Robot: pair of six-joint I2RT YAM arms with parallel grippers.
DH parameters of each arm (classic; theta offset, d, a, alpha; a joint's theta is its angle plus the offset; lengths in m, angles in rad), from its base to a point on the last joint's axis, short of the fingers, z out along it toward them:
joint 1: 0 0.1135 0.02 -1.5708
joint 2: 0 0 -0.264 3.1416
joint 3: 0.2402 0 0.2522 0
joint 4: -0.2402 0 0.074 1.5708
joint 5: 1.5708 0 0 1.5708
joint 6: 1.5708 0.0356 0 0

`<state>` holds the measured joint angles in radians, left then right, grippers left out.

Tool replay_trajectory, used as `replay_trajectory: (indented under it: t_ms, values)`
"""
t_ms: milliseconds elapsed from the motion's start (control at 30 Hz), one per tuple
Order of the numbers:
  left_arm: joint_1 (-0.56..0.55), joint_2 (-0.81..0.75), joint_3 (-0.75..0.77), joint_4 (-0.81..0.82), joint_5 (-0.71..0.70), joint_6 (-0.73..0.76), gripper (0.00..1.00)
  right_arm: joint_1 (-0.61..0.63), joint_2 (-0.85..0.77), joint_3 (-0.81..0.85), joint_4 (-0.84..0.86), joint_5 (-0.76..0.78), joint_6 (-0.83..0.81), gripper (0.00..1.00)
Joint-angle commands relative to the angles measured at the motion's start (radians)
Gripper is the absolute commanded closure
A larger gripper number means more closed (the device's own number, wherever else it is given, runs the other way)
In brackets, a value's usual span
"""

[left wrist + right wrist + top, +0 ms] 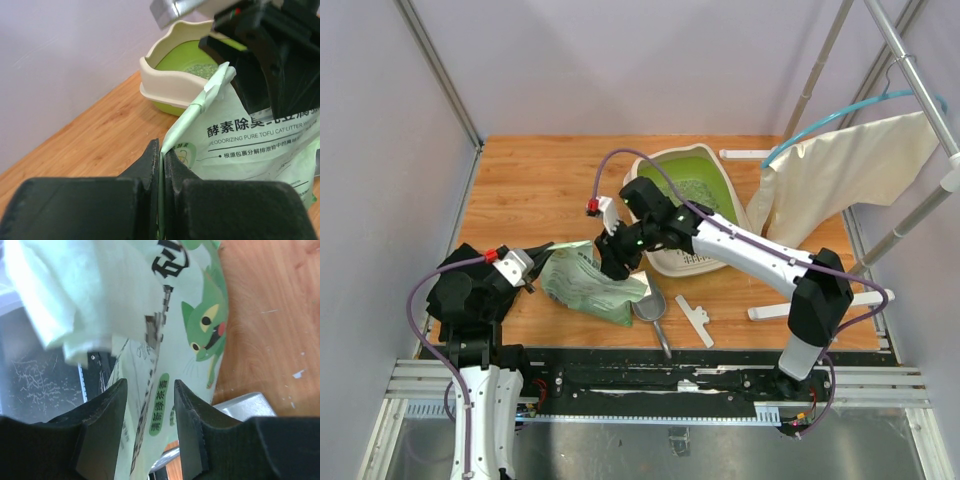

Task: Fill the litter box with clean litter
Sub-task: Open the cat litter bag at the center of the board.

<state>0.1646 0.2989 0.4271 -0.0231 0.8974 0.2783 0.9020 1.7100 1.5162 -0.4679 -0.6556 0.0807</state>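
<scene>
Wood-grain worktop [535,185] inside a pale-walled enclosure. Nearest: left tool [161,152] closed tight on the thin edge of the light green printed bag [250,145]. Just past it, the right tool [150,387] sits over the bag's other end, jaws part-way apart with bag film between them; whether they pinch it, cannot tell. A silver scoop [651,305] lies on the worktop just beside the right tool, on its near side, not held. Close behind the right tool stands the litter box [688,262]: cream rim, bright green inside, upright. The clean litter [693,187] shows as a thin pale green-grey patch of granules on the tray floor, around the middle; much green floor is bare around it. Judgement: filling barely begun, well short of done. The bag's mouth is not over the rim, so the lifting and tipping are left to do.
</scene>
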Motion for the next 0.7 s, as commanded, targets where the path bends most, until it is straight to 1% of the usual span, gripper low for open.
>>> replay_trajectory:
  t_ms: [0,67,100,200,300,367,433,567,633,667]
  values:
    - [-0.019,-0.004,0.045,0.155,0.018,-0.04,1.0,0.063,0.034,0.044,-0.036,0.041,-0.044,0.6]
    - [-0.022,-0.002,0.044,0.156,0.011,-0.049,0.99,0.069,0.039,0.06,-0.037,0.064,-0.041,0.73]
    - [-0.022,-0.002,0.043,0.158,0.006,-0.053,0.99,0.069,0.034,0.066,-0.037,0.104,-0.036,0.78]
    - [-0.023,-0.006,0.039,0.178,-0.032,-0.078,1.0,0.072,0.004,0.082,-0.037,0.309,-0.033,0.9]
    - [-0.023,-0.005,0.04,0.206,-0.111,-0.1,0.99,0.074,-0.033,0.093,-0.006,0.519,-0.03,0.99]
    - [-0.023,-0.003,0.048,0.222,-0.145,-0.103,0.99,0.076,-0.049,0.09,0.029,0.63,-0.001,0.99]
    - [-0.022,0.001,0.055,0.229,-0.151,-0.098,0.99,0.075,-0.044,0.087,0.058,0.699,0.027,0.99]
    - [-0.023,-0.004,0.048,0.213,-0.099,-0.074,1.0,0.075,0.004,0.101,0.087,0.789,0.063,0.99]
    - [-0.023,-0.014,0.037,0.197,-0.085,-0.063,0.99,0.07,0.031,0.114,0.101,0.775,0.072,0.99]
    - [-0.022,-0.016,0.032,0.184,-0.082,-0.057,0.99,0.067,0.043,0.128,0.101,0.729,0.067,0.99]
